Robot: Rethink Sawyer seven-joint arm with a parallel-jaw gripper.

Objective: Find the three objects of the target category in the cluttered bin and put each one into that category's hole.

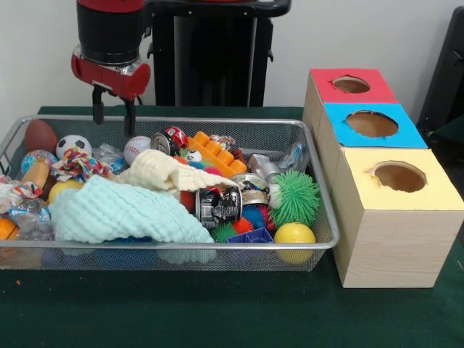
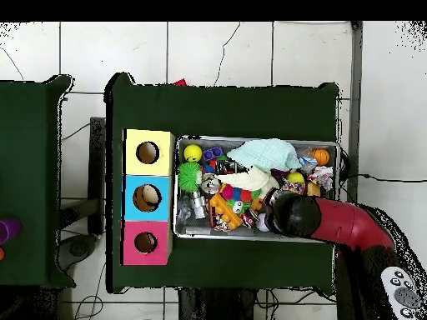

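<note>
A wire mesh bin (image 1: 217, 122) holds a heap of clutter. My gripper (image 1: 114, 110) hangs open over the bin's back rim at the left, with nothing between its fingers (image 1: 96, 107). Just below it lie a soccer ball (image 1: 73, 145), a baseball (image 1: 136, 148) and a brown football (image 1: 40, 135). A red can (image 1: 171, 139) and an orange brick (image 1: 214, 154) sit further right. A crushed can (image 1: 217, 205), a green spiky ball (image 1: 295, 197) and a yellow ball (image 1: 294, 235) lie at the front right. In the overhead view the arm (image 2: 342, 223) covers the gripper.
A mint cloth (image 1: 119, 212) and a cream cloth (image 1: 170, 172) cover the bin's middle. To the right stand three boxes with round holes: red (image 1: 351, 85), blue (image 1: 371, 124), yellow (image 1: 399, 176). The overhead view shows them beside the bin (image 2: 177, 179) as yellow (image 2: 148, 152), blue (image 2: 147, 197), red (image 2: 146, 242).
</note>
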